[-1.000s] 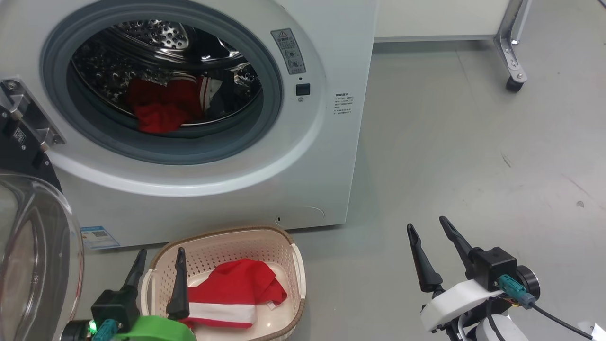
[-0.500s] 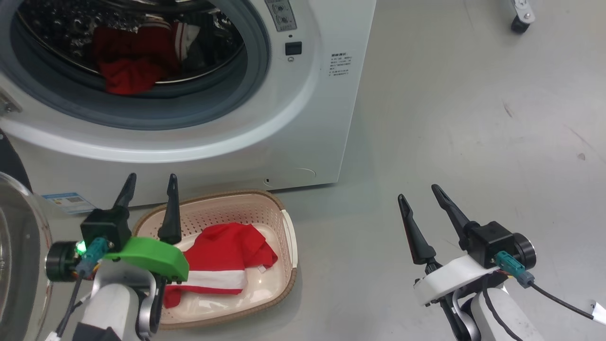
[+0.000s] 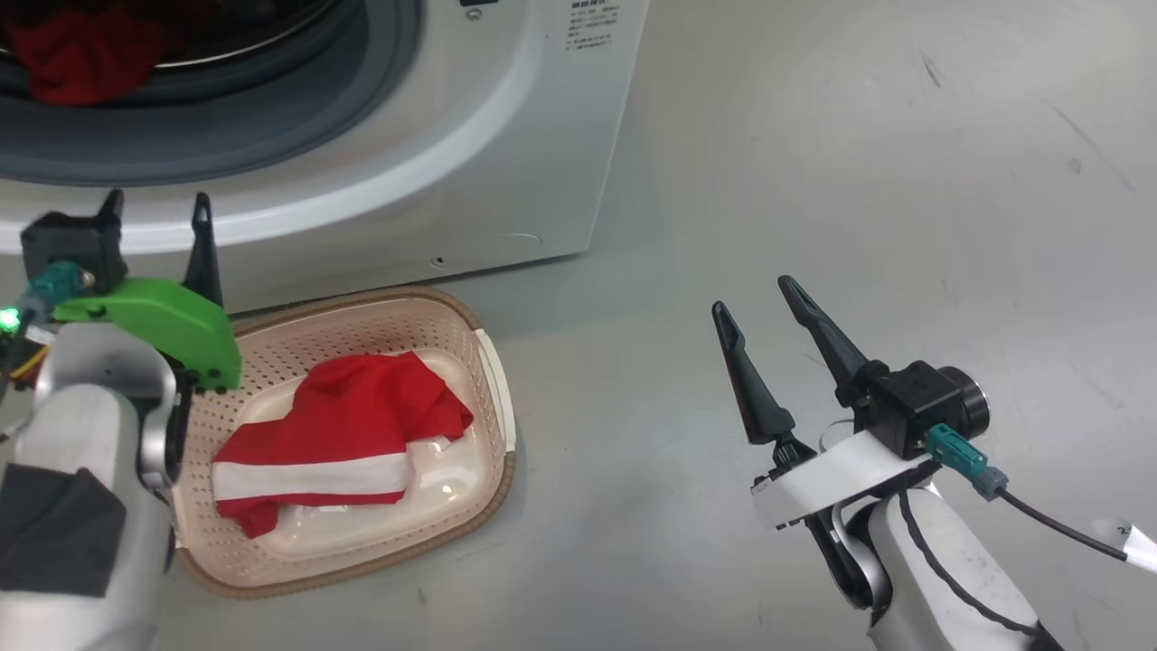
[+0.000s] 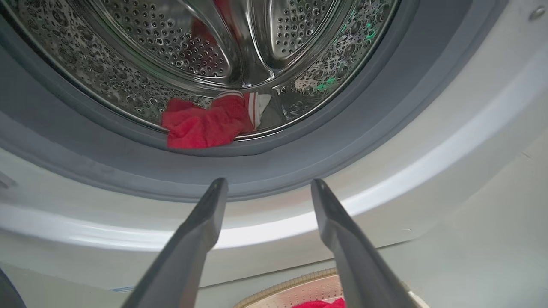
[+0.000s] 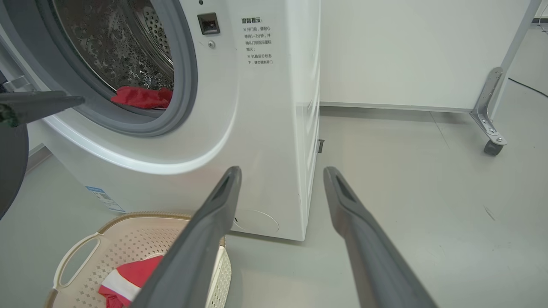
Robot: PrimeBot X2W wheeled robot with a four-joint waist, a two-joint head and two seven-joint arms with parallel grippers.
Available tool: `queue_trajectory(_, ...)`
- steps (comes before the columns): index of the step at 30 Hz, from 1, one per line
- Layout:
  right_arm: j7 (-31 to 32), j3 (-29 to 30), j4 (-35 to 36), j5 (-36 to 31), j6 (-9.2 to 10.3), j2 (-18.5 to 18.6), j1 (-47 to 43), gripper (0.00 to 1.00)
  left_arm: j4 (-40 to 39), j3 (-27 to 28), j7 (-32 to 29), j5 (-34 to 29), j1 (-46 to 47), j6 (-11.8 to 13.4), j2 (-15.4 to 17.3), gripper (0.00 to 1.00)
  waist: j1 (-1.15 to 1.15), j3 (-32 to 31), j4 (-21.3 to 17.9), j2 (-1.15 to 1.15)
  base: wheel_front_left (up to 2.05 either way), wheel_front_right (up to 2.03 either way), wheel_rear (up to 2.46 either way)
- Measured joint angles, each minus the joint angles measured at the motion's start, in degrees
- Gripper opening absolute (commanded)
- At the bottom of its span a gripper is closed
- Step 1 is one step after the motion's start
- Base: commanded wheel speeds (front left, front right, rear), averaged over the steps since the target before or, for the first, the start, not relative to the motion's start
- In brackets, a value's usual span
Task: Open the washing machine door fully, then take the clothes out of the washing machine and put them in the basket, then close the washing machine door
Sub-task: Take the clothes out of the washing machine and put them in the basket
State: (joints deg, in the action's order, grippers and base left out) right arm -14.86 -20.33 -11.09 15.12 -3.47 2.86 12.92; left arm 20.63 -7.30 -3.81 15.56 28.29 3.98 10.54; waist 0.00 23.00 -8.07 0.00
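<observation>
One washing machine (image 3: 506, 117) with one perforated steel drum (image 4: 180, 38), one perforated basket (image 3: 380, 321). Two red garments with white bands: the basket garment (image 3: 352, 425) and the drum garment (image 4: 201, 126). Two grippers, left gripper (image 3: 156, 197) and right gripper (image 3: 752, 295) (two dark fingers each). One caster wheel (image 5: 492, 147), one blue sticker (image 5: 102, 197).

washing machine (image 3: 506, 136) cropped at top, basket (image 3: 380, 327) left side behind left arm (image 3: 90, 407), printed text (image 3: 594, 13) unreadable
</observation>
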Motion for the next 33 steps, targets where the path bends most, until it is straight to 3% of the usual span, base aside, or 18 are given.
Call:
queue_trajectory(14,-0.01,-4.12,3.59,6.47,1.18,0.08,7.07,1.00,4.85,1.55,-9.55,-4.71,19.09,-0.25,9.42,1.00,0.01,11.50,-6.56,0.00,0.00,0.00,0.00)
queue_trajectory(28,-0.01,-7.44,4.33,10.09,2.82,0.01,10.36,1.00,9.01,2.18,-13.79,-8.82,29.06,-1.25,18.70,1.00,0.01,17.81,-12.16,0.00,0.00,0.00,0.00)
queue_trajectory(33,-0.01,-7.87,4.52,10.60,3.20,0.01,10.42,1.00,10.72,2.89,-15.47,-9.11,31.04,-1.32,19.72,1.00,0.00,19.14,-13.21,0.00,0.00,0.00,0.00)
